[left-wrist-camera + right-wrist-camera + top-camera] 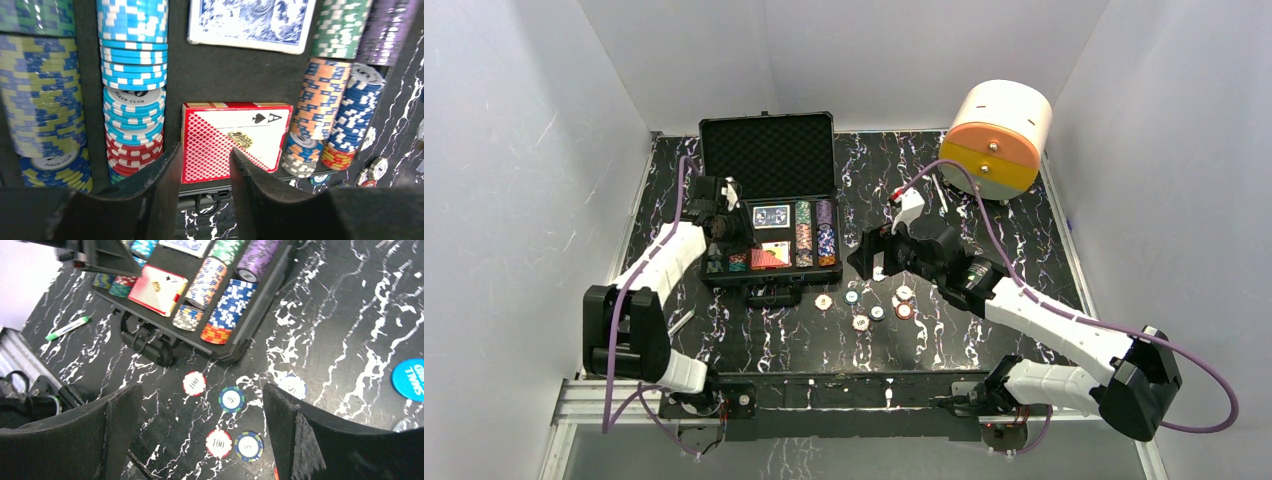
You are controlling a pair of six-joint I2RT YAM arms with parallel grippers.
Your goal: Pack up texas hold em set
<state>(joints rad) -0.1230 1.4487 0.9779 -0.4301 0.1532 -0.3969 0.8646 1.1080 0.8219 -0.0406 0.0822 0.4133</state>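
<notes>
Presently the black case lies open on the table with its lid propped up at the far side. Its foam tray holds rows of striped chips, a blue-backed deck and a red-backed deck whose box shows an ace of spades. The left gripper hovers over the tray's near edge, just above the red-backed deck, its fingers parted a little with nothing between them. The right gripper hangs spread wide and empty above several loose chips lying flat on the table, just in front of the case's near right corner. A blue round button lies at the right edge of the right wrist view. A white-and-orange cylinder sits at the far right corner, and a green-capped pen lies near the case handle.
</notes>
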